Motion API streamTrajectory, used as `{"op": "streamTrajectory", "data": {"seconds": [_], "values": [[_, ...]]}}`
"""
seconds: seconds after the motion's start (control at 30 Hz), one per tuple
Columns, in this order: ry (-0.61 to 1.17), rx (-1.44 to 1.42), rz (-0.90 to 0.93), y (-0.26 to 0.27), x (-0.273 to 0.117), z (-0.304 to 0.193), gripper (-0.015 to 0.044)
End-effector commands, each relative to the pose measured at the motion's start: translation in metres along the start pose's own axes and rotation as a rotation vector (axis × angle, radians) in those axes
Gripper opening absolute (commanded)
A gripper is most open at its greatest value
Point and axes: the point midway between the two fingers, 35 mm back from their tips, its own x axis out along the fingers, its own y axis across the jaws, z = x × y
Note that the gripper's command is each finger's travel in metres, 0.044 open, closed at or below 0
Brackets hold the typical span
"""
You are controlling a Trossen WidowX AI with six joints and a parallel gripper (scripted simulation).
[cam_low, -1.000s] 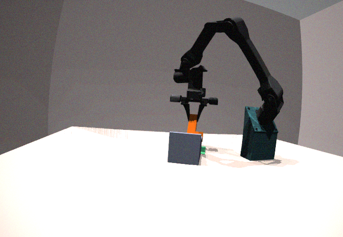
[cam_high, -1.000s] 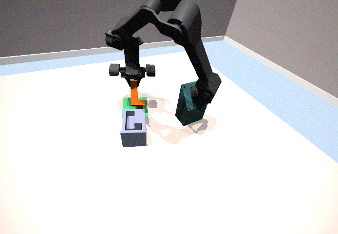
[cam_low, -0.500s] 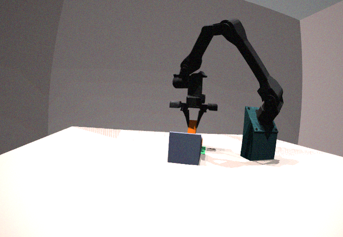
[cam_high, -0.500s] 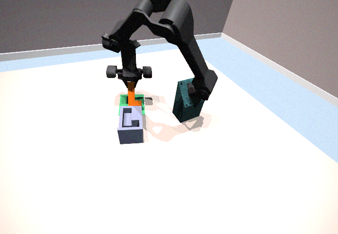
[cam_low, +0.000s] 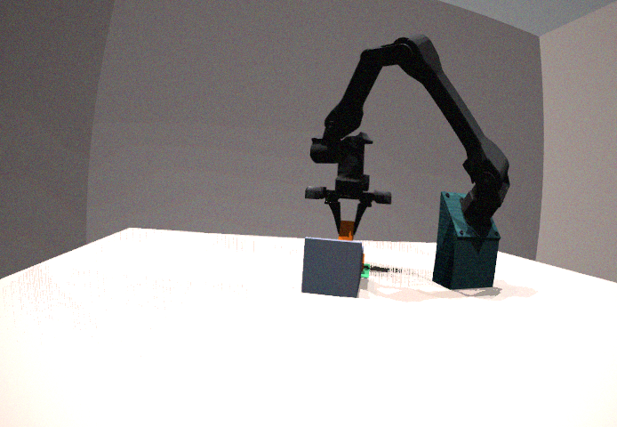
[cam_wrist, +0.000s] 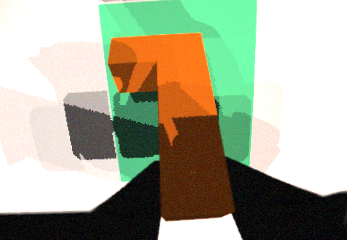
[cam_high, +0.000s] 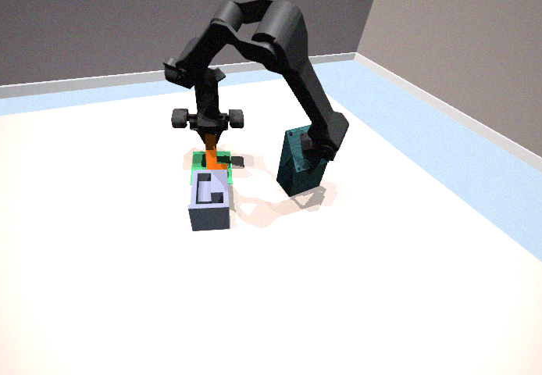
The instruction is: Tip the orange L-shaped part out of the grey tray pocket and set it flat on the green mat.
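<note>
The orange L-shaped part [cam_high: 211,161] [cam_low: 346,230] [cam_wrist: 183,70] is out of the tray and tilted steeply, its straight end up and its L-shaped end down. My gripper [cam_high: 210,143] [cam_low: 348,232] [cam_wrist: 190,166] is shut on the straight end, one finger on each side. The L-shaped end is low over the green mat [cam_high: 195,175] [cam_low: 365,275] [cam_wrist: 238,30]; whether it touches the mat is hard to tell. The grey tray [cam_high: 209,219] [cam_low: 332,267] stands beside the mat with its pocket empty. It hides part of the mat and of the part's low end in the exterior view.
The arm's dark teal base block [cam_high: 302,179] [cam_low: 470,264] stands to the right of the tray and mat in the top and exterior views. The tray's rear edge is close to the part's low end in the top view. Arm shadows fall across the mat and table.
</note>
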Motion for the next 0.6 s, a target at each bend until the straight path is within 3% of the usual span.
{"op": "streamTrajectory", "data": {"seconds": [0.0, 0.13, 0.27, 0.37, 0.57], "values": [[0.000, -0.001, 0.000, 0.000, 0.000, 0.000, 0.0184], [0.001, 0.000, -0.001, -0.001, -0.010, -0.001, 0.0289], [0.001, 0.002, -0.006, -0.003, -0.057, -0.002, 0.0394], [0.000, 0.003, -0.008, -0.001, -0.088, -0.001, 0.0400], [0.003, 0.004, -0.029, -0.004, -0.084, -0.002, 0.0400]]}}
